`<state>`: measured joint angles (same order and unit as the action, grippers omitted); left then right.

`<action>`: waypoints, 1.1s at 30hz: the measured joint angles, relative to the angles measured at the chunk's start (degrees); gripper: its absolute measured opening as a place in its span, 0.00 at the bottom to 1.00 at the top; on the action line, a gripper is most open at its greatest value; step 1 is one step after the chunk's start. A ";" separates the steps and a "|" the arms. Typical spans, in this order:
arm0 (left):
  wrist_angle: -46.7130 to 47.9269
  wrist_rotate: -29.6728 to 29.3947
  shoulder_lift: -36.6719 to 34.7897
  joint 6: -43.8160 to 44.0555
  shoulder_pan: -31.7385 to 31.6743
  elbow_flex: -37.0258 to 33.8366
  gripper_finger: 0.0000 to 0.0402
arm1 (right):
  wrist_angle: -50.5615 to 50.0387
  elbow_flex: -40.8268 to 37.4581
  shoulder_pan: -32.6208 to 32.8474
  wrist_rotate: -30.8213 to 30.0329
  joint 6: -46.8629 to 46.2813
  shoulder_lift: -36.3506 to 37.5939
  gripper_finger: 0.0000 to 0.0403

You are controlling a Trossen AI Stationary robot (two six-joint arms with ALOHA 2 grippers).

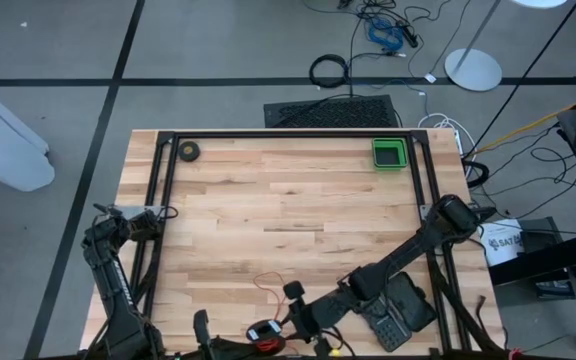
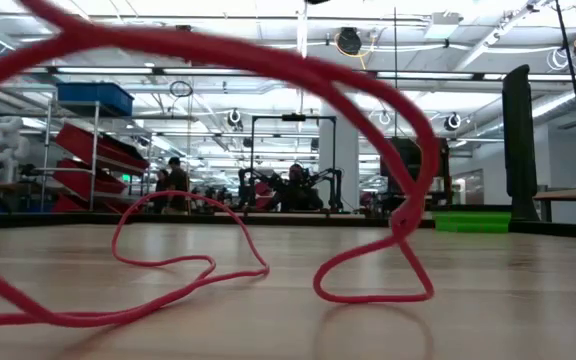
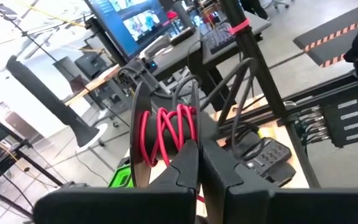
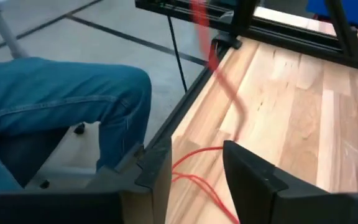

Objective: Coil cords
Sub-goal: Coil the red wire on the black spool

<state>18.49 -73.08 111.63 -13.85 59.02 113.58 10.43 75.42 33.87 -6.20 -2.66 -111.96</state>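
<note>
The cords are a round dark coil wound with red wire [image 3: 166, 132], with a pale centre in the high view [image 1: 265, 331], at the table's near edge. My left gripper [image 3: 199, 167] is shut on it. The loose red strand [image 2: 208, 268] trails off in slack loops that lie on the wood [image 1: 268, 284]. My right gripper [image 4: 197, 180] hangs open, low over the near edge [image 1: 298, 318]. Its fingers stand on either side of the red strand [image 4: 197, 152] without touching it. My left gripper pinches the coil at the rim nearest the fingers [image 3: 188, 144], between its two closed fingers, coming in level. The coil stands on edge, lifted above the table, its red turns facing the fingers. The fingers hide the exact spot of contact.
A green tray [image 1: 389, 153] stands at the far right and a small dark tape roll [image 1: 188, 151] at the far left. A black keypad-like device [image 1: 400, 310] lies under the right arm. A person's leg in jeans [image 4: 61, 112] is just off the near edge.
</note>
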 joint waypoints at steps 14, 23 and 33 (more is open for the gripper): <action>0.10 -0.09 0.00 0.00 0.00 0.00 0.02 | 5.75 -0.04 -0.52 0.27 0.50 -0.35 0.35; 0.11 -0.09 0.00 -0.02 0.00 0.00 0.02 | 8.69 -0.04 -0.52 4.52 0.46 -0.44 0.35; 0.12 -0.09 0.00 -0.04 0.00 0.00 0.02 | 8.62 -0.04 -0.52 4.83 0.80 -0.46 0.13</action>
<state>18.61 -73.17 111.63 -13.89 59.02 113.58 19.05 75.37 33.34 -1.37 -1.86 -112.42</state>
